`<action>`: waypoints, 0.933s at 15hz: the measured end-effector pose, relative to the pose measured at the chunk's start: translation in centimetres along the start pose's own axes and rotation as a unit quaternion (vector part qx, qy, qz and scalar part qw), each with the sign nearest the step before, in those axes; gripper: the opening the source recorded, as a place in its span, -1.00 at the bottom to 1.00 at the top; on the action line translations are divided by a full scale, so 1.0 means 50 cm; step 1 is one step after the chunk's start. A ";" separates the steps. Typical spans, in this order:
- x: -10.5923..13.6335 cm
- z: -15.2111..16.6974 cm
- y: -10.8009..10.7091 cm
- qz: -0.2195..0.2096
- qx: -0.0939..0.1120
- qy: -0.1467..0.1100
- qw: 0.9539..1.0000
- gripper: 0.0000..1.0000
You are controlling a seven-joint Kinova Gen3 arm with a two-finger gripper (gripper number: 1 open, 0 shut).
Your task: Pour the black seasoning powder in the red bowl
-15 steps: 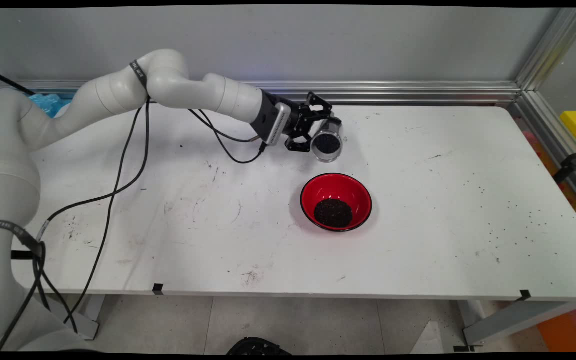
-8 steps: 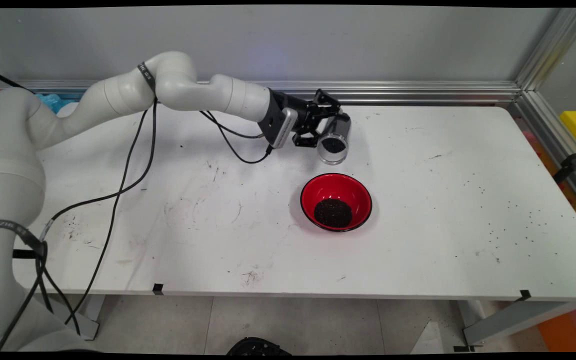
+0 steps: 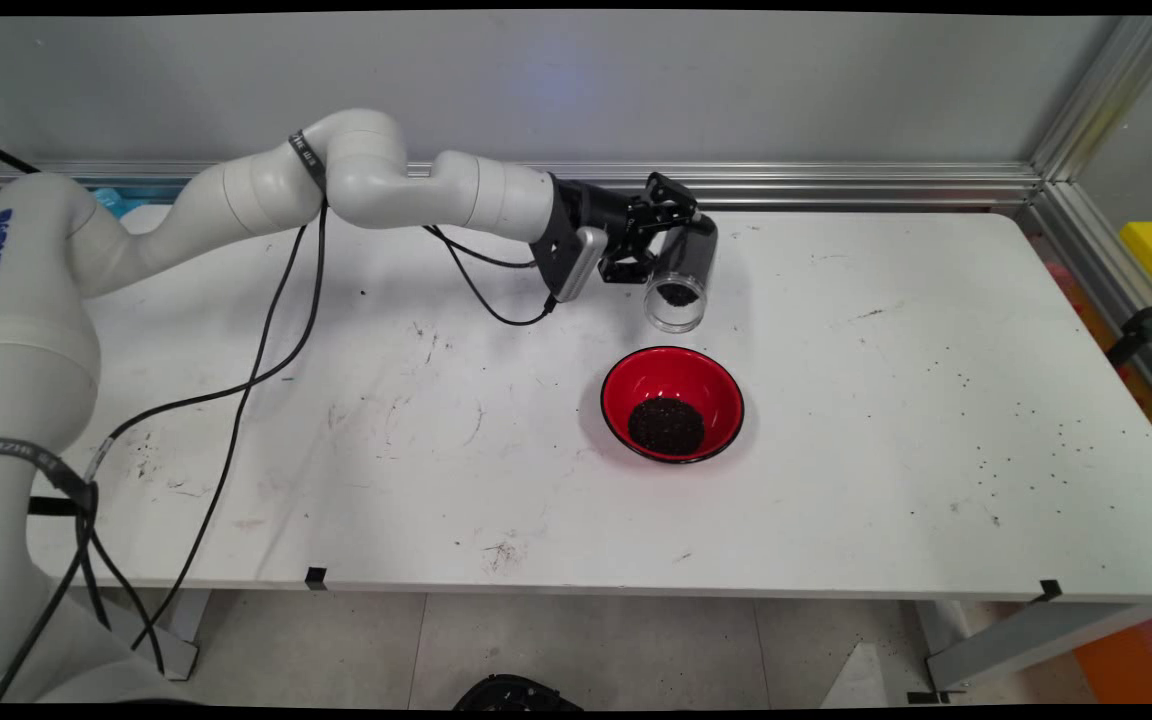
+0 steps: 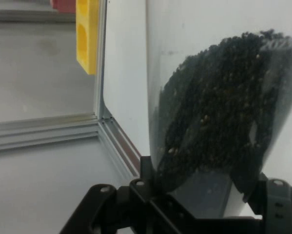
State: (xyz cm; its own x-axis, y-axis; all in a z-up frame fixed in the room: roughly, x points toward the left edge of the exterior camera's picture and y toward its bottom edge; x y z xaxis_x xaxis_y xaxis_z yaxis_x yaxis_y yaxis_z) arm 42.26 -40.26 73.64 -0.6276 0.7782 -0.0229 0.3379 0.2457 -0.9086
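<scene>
The black two-finger end effector (image 3: 671, 235) pinches a tilted clear plastic jar of black grains (image 3: 679, 272) above the white desk (image 3: 836, 420), near a round red bowl (image 3: 673, 403) holding black grains.

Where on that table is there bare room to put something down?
Most of the white table is bare: the whole near strip in front of the red bowl, and the right half, only speckled with dark grains. It is crowded behind the bowl, where the gripper holds a clear cup of dark grains.
</scene>
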 end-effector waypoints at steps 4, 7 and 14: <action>0.004 0.007 -0.008 0.036 0.016 -0.007 0.999 -1.00; 0.006 0.010 -0.015 0.059 0.030 -0.015 0.998 -1.00; 0.013 0.008 -0.025 0.109 0.062 -0.035 0.992 -1.00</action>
State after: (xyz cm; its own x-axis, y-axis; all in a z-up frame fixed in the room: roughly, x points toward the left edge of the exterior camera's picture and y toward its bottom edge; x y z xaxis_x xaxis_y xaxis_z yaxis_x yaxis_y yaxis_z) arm 41.12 -40.29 74.58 -0.5970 0.7626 -0.2491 0.3848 -0.0003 -0.9230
